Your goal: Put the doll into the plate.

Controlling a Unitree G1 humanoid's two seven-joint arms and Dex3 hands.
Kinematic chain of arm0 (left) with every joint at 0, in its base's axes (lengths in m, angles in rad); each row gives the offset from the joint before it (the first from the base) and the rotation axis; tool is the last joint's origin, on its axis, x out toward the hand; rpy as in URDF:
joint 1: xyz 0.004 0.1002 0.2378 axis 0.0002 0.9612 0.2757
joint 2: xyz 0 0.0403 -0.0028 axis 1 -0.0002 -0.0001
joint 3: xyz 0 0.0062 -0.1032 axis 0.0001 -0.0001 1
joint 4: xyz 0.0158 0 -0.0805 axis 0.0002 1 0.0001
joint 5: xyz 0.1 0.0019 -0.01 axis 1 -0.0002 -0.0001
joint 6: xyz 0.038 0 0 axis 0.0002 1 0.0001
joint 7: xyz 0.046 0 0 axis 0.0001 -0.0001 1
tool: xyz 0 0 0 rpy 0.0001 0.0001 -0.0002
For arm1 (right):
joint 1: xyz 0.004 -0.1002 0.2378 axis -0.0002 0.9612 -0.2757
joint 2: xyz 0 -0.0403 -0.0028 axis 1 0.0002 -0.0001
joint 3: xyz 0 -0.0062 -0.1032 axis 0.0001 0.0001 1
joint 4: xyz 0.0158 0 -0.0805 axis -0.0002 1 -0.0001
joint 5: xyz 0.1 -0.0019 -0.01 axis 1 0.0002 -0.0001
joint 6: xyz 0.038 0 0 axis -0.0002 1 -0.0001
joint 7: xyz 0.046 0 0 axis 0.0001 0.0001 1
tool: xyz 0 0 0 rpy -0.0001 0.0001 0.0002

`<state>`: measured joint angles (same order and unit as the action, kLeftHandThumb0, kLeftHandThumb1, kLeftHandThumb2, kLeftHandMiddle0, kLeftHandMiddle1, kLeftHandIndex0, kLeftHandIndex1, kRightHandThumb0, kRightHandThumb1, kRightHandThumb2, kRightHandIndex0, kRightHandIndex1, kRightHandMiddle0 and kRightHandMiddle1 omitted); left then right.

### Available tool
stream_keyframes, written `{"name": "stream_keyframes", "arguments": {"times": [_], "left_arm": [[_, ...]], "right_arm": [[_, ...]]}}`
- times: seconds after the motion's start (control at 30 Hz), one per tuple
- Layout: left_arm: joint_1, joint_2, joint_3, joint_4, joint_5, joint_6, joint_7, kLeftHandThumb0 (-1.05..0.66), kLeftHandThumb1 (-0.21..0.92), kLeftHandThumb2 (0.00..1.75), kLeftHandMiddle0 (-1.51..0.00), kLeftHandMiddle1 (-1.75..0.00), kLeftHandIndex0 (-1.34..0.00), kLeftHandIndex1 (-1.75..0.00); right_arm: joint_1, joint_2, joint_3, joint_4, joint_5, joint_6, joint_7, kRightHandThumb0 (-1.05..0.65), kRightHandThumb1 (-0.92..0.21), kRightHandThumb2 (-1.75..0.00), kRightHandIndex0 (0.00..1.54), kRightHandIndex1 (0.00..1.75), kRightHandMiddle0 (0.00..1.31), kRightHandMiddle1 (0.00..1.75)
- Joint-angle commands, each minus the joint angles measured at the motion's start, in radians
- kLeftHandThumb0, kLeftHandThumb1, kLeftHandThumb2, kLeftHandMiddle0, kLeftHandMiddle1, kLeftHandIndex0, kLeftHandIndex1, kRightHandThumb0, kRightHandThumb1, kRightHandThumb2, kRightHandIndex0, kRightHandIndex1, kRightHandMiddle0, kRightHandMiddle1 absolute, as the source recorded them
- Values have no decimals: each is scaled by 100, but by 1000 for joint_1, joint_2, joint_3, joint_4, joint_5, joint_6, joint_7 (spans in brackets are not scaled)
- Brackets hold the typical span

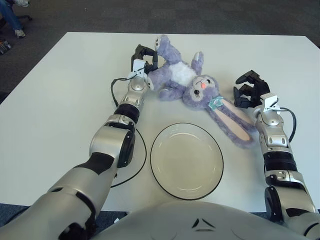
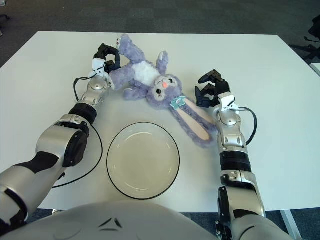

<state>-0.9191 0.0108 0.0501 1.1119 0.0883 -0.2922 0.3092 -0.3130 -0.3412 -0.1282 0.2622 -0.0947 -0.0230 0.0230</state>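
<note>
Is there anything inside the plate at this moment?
No. The plate holds nothing; only the white table shows through its clear bottom. The doll lies behind it on the table, with the left hand shut beside its leg and the right hand beside its long ear.
</note>
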Motion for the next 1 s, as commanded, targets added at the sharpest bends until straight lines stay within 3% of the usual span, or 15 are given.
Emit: {"name": "stream_keyframes", "arguments": {"times": [0.0,0.03,0.07,0.13,0.2,0.27,0.47,0.67,0.97], "left_arm": [[5,6,-3,6,10,3,8,-39,65,90,-97,-175,-37,-175],[3,6,-3,8,10,5,9,-39,65,90,-97,-175,-37,-175],[1,6,-3,9,9,6,9,-39,65,90,-97,-175,-37,-175],[-2,4,-2,13,8,8,11,-39,65,89,-97,-174,-37,-175],[-5,1,0,15,5,8,11,-39,65,89,-97,-174,-36,-175],[-6,0,3,17,1,5,9,-39,65,89,-98,-175,-36,-175],[-8,-3,2,25,2,-7,9,-39,66,88,-96,-174,-36,-175],[-7,-7,0,30,6,-19,15,-39,67,87,-92,-171,-35,-175],[-3,-11,0,31,6,-33,17,-39,67,87,-93,-168,-35,-175]], "right_arm": [[-28,-54,34,-108,-93,75,-10,-1,-48,-110,42,170,39,171],[-26,-70,53,-147,-131,105,1,-1,-51,-106,41,169,37,170],[-25,-80,65,-174,-155,126,9,-11,-50,-103,36,162,30,164],[-24,-111,93,-234,-199,181,50,-39,-52,-91,22,133,12,146],[-30,-146,117,-286,-218,239,116,-50,-55,-84,16,117,6,136],[-43,-178,137,-316,-227,285,182,-62,-62,-71,10,96,2,117],[-80,-231,182,-311,-243,320,283,-80,-81,-41,4,66,0,90],[-114,-262,211,-326,-237,345,371,-90,-91,-28,1,48,0,73],[-152,-277,212,-338,-218,368,470,-93,-92,-26,0,36,0,67]]}}
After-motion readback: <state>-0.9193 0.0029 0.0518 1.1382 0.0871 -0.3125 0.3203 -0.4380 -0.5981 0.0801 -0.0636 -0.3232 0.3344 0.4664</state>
